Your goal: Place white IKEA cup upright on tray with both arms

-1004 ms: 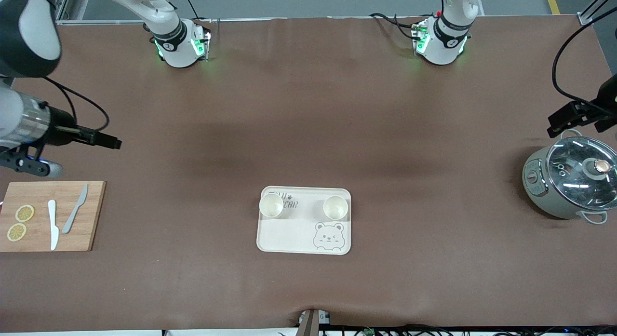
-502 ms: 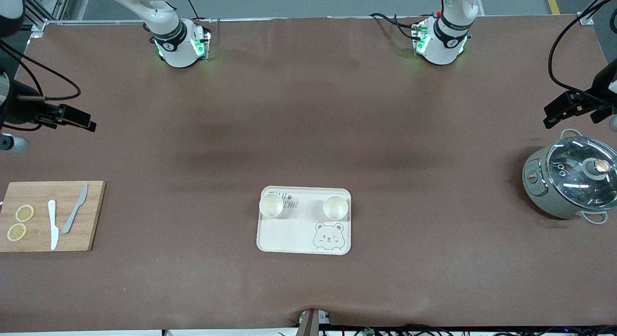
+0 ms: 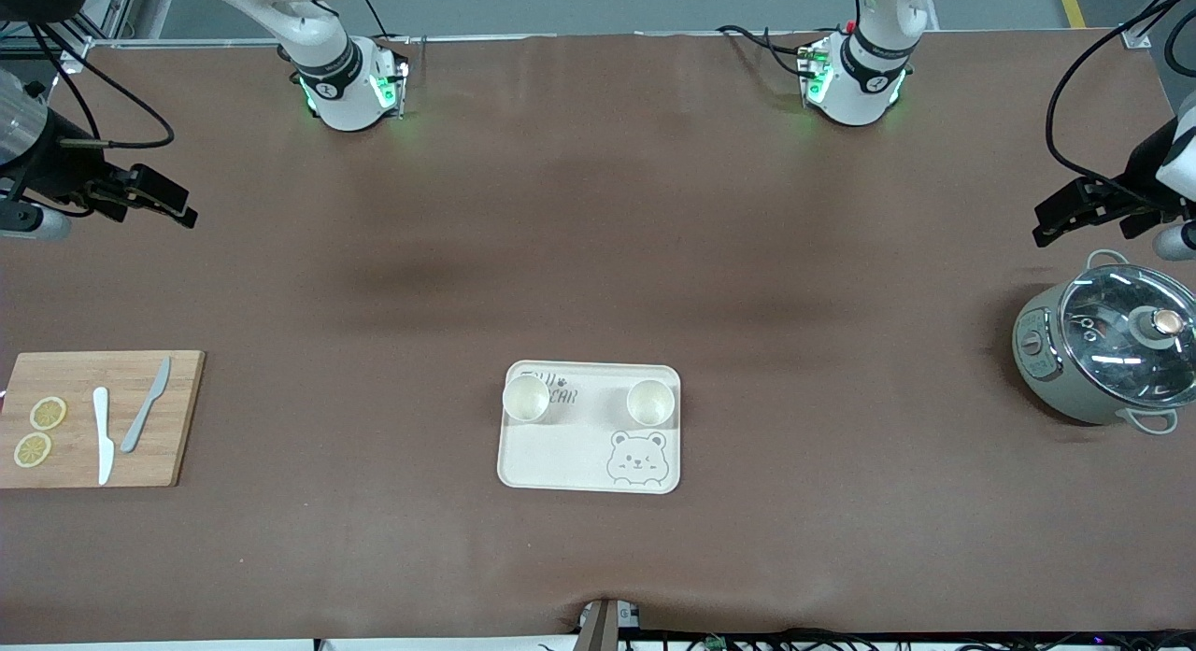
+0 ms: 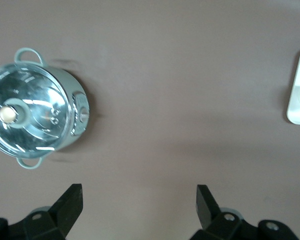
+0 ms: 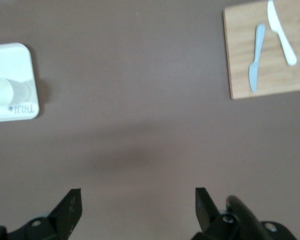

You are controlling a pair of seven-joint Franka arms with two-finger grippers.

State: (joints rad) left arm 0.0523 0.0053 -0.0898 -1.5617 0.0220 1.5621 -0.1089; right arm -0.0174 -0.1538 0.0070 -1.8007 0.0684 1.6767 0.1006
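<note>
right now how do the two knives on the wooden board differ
The white plastic knife lies nearly straight, pointing toward the front camera; the grey plastic knife lies slanted. The white knife sits beside the two lemon slices; the grey knife sits toward the tray's end of the board, farther from the slices. The white knife reaches nearer to the front camera than the grey knife. Both lie flat on the rectangular wooden cutting board, apart from each other.
</note>
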